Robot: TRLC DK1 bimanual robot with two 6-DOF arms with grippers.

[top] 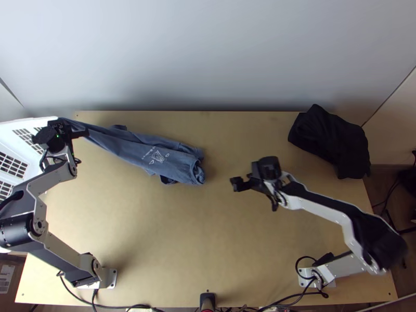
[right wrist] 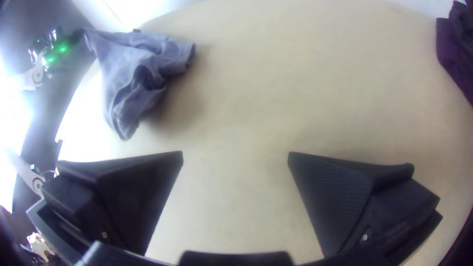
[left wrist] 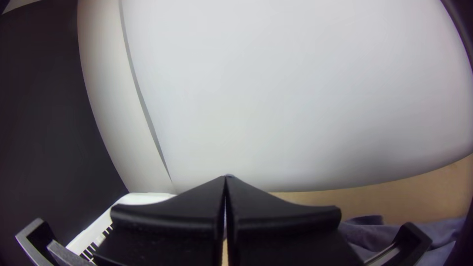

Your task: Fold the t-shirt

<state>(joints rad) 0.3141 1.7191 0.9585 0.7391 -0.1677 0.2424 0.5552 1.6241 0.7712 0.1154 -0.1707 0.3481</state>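
Observation:
In the top view my left gripper is at the table's far left corner, shut on the narrow end of the blue t-shirt. The shirt runs from there to the right as a long bunched strip, its wider end with a white print lying on the table. My left gripper shows its two fingers together in the left wrist view, part of the shirt behind them. Right of the shirt stands my right gripper, apart from it. In the right wrist view that gripper is open, nothing between its fingers; the shirt lies beyond.
A black cloth lies bunched at the table's far right corner. A white slatted basket stands at the left edge, beside the left arm. Cables run along the near edge of the table. A pale wall rises behind the far edge.

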